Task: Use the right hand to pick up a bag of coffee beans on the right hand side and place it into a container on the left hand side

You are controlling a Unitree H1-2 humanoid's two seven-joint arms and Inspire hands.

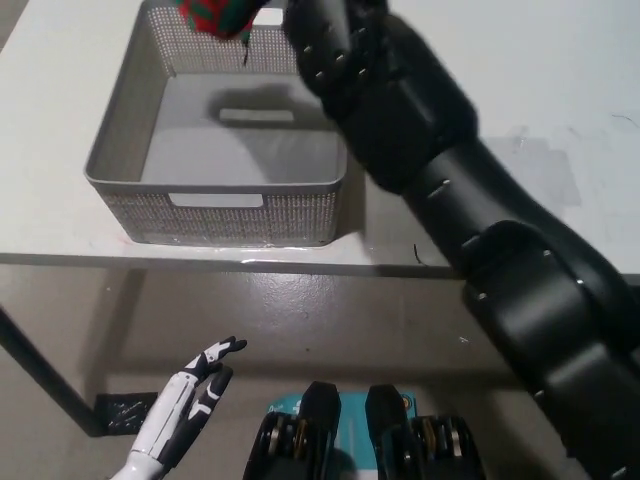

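Red-and-green patterned coffee bean bag [213, 14] hangs over the grey mesh plastic basket's [130, 125] far rim, clasped by the black right hand [300, 25]; lower it centrally before releasing.

A red and green pattern is seen on the bag [215, 15] at the top of the frame. The basket [115, 165] at the upper left is grey, with a mesh of tiny holes in its walls. The table [560, 120] is white. The right arm [470, 220] across the middle is black. The left hand [185, 410] at the lower left is white with black bits. The floor [330, 320] is grey-brown.
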